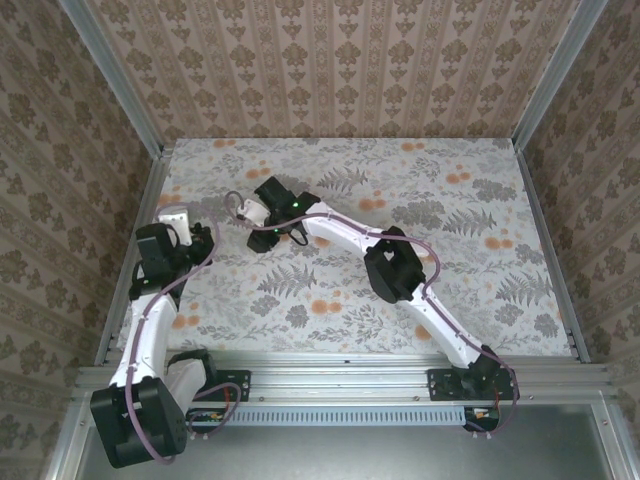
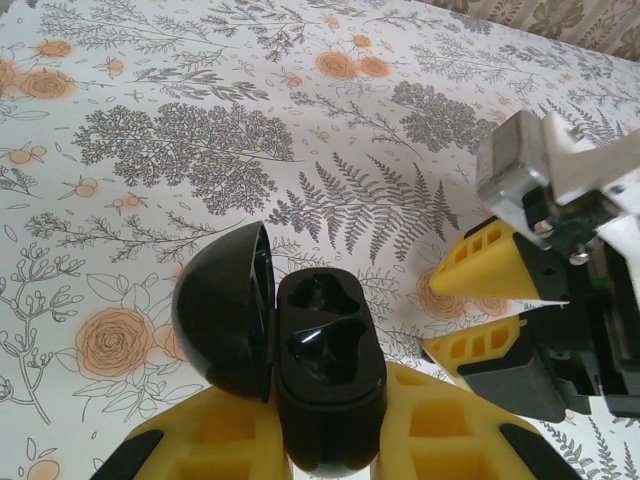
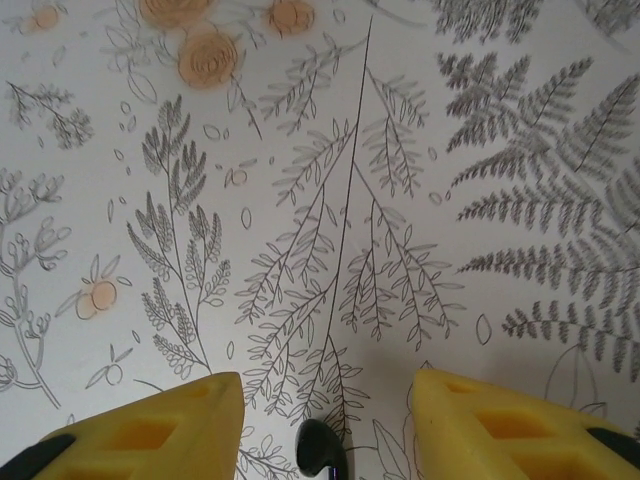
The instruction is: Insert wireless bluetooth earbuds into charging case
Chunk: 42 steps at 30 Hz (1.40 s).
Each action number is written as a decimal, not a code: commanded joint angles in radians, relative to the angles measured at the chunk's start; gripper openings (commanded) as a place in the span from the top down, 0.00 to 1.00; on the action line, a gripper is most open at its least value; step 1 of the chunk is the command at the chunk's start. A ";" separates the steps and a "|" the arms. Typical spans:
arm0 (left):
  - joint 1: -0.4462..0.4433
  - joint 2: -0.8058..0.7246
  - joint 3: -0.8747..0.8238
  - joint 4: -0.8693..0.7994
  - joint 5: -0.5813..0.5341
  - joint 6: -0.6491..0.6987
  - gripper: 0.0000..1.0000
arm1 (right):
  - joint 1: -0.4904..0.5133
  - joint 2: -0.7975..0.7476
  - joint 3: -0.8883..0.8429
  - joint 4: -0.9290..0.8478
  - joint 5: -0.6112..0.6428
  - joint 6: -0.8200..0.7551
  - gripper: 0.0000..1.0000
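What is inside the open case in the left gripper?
The charging case shows two dark glossy wells beside its open lid. Nothing seems to sit in them; the left gripper holds its base.

Lettering, brands, numbers: none can be read on any surface.
Sign: a small pale heart [image 1: 387, 256].
Heart stands on: the black elbow housing [image 1: 400, 278] of the right arm.
Heart's place: well behind the right jaws, toward that arm's base.
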 commanded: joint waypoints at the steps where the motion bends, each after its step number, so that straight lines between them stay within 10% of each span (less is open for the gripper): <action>1: 0.009 -0.001 0.034 -0.013 -0.002 0.021 0.95 | 0.009 0.030 0.043 -0.098 0.005 -0.023 0.52; 23: 0.037 -0.013 0.046 -0.026 0.012 0.034 0.95 | 0.028 0.114 0.197 -0.232 0.076 -0.006 0.55; 42: 0.055 -0.015 0.063 -0.054 0.020 0.076 0.94 | 0.028 0.121 0.208 -0.294 0.096 0.016 0.77</action>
